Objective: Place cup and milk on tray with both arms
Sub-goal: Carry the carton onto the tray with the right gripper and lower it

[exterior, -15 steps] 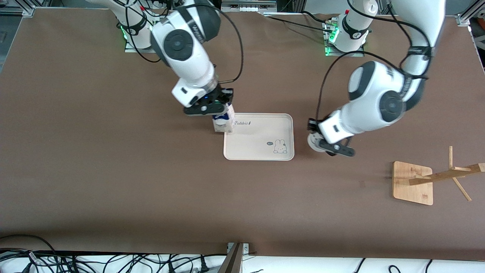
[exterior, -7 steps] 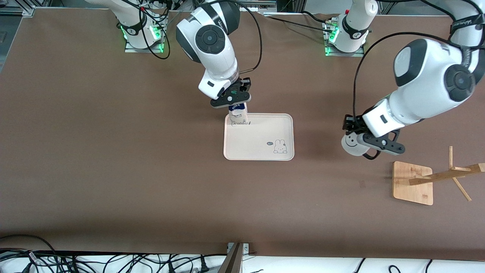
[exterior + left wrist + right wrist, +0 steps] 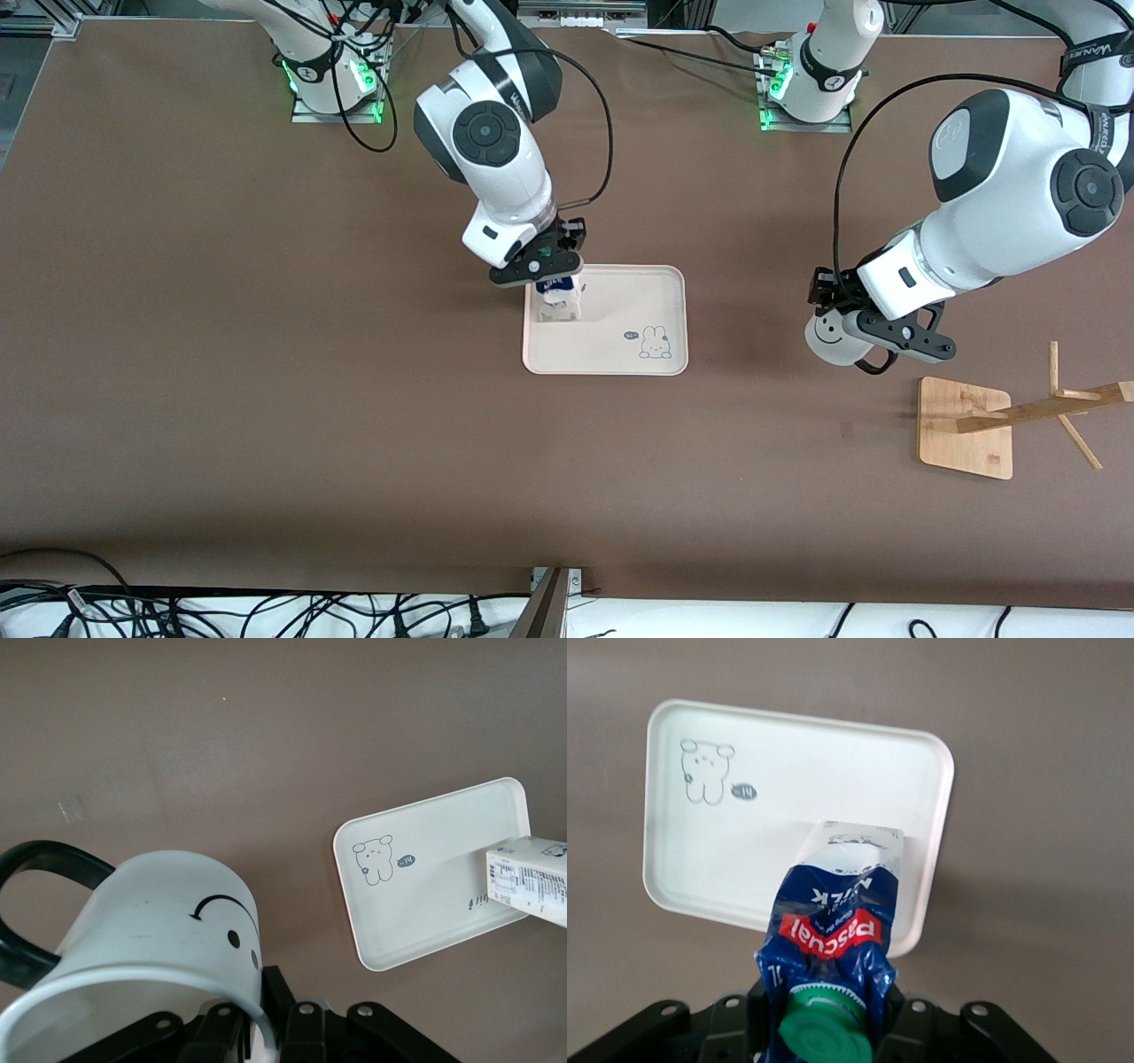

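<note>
Here the blue-and-white milk carton with green cap (image 3: 558,299) hangs over the cream rectangular tray (image 3: 620,354), clamped in the right gripper (image 3: 538,265). The white smiley-face mug (image 3: 828,340) is pinched by the left gripper (image 3: 895,337) above bare brown table (image 3: 266,354), near a wooden rack (image 3: 970,430).

A wooden rack (image 3: 1019,421) stands on the brown table (image 3: 266,399), cables (image 3: 221,611) along its edge

High front camera; wrist cameras sharing tray (image 3: 611,354).
</note>
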